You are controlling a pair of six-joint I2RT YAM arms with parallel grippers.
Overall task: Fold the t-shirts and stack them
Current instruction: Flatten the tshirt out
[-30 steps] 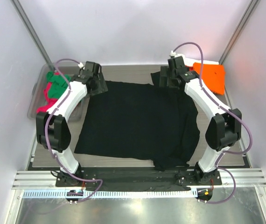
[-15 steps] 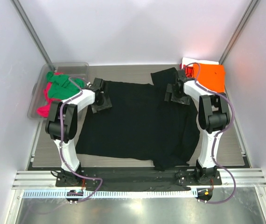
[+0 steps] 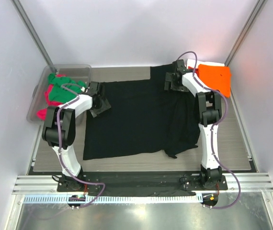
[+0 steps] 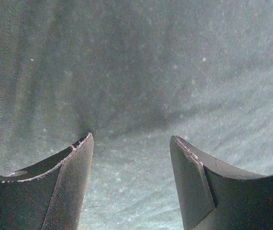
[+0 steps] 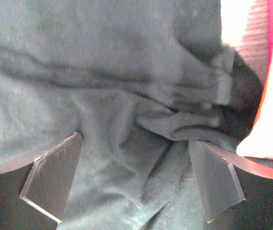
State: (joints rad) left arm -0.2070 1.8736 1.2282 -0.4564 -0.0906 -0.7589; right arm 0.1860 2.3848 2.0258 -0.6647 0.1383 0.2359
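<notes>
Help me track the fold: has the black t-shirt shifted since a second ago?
Yes. The black t-shirt slid away from the mounting rail, toward the back wall.

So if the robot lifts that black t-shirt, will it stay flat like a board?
Probably not. The black t-shirt lies limp and bunches into wrinkles at one side, so it would likely droop and fold. It looks thin, so it is probably light.

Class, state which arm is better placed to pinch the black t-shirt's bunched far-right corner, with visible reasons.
Right. The right gripper hangs open directly over the bunched folds of the black t-shirt. The left gripper faces only flat cloth at the opposite edge.
</notes>
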